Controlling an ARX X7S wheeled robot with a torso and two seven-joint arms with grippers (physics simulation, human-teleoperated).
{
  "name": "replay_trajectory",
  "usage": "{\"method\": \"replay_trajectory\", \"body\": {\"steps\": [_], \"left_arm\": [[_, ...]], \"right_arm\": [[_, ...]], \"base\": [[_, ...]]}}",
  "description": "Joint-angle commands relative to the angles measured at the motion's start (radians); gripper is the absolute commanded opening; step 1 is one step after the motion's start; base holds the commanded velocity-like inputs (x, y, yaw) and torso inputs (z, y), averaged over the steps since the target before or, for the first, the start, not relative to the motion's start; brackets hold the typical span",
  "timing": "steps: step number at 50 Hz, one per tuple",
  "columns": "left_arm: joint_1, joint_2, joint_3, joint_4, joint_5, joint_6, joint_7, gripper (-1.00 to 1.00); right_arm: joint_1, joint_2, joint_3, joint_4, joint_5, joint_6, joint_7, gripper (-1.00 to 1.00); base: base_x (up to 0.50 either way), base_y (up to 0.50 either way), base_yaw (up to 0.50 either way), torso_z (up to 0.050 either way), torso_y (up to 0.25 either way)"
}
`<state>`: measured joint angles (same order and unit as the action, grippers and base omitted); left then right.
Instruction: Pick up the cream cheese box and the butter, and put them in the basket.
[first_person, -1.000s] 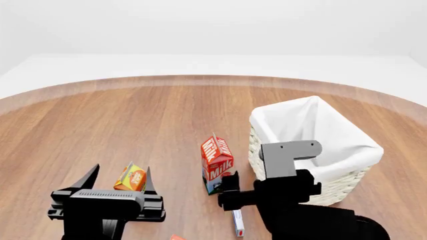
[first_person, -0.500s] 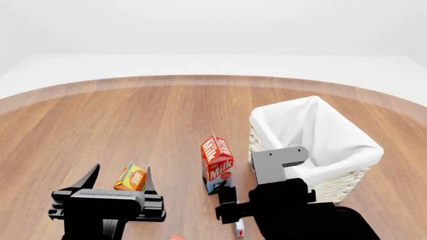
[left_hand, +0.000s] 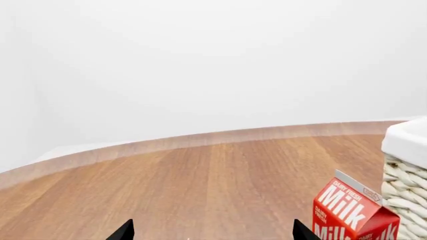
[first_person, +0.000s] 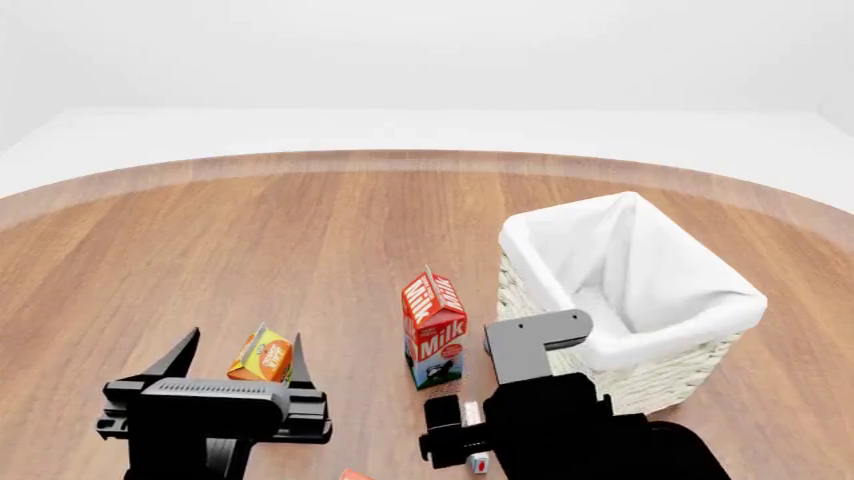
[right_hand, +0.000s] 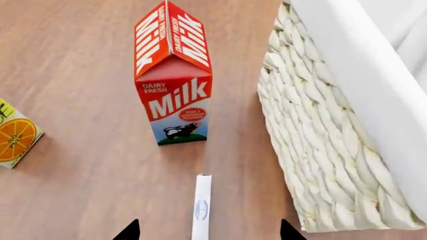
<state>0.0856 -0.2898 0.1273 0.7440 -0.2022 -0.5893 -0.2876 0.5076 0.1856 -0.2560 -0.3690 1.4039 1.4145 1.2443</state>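
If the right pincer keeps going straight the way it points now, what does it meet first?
Most likely the cream cheese box, lying thin-edge-up between the open fingertips of the right pincer. Beyond it stands the milk carton, with the basket alongside. Depth is hard to judge.

The round wooden tabletop (first_person: 267, 230) is warm brown with lengthwise grain, and on it the tall woven wicker basket (first_person: 627, 290) is cream-white with a plain white cloth liner. The gabled milk carton (right_hand: 175, 75) is red with white lettering — a cow on green at its foot — while the thin cream cheese box (right_hand: 201, 206) is white with a small blue mark, the orange juice carton (first_person: 262, 356) orange and yellow.
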Motion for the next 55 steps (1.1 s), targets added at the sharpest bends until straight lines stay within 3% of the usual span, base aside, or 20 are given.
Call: {"method": "replay_trajectory", "body": {"steps": [1, 55], "left_arm": [[0.002, -0.005, -0.001, 0.001, -0.005, 0.003, -0.005, 1.00], [-0.001, -0.023, 0.010, 0.008, -0.027, 0.002, -0.026, 1.00]], "right_arm": [[-0.011, 0.007, -0.048, 0.033, -0.034, -0.034, -0.034, 1.00], [0.059, -0.003, -0.199, 0.298, -0.174, -0.149, -0.187, 1.00]], "base": [[0.00, 0.00, 0.00, 0.000, 0.000], [0.00, 0.00, 0.00, 0.000, 0.000]]}}
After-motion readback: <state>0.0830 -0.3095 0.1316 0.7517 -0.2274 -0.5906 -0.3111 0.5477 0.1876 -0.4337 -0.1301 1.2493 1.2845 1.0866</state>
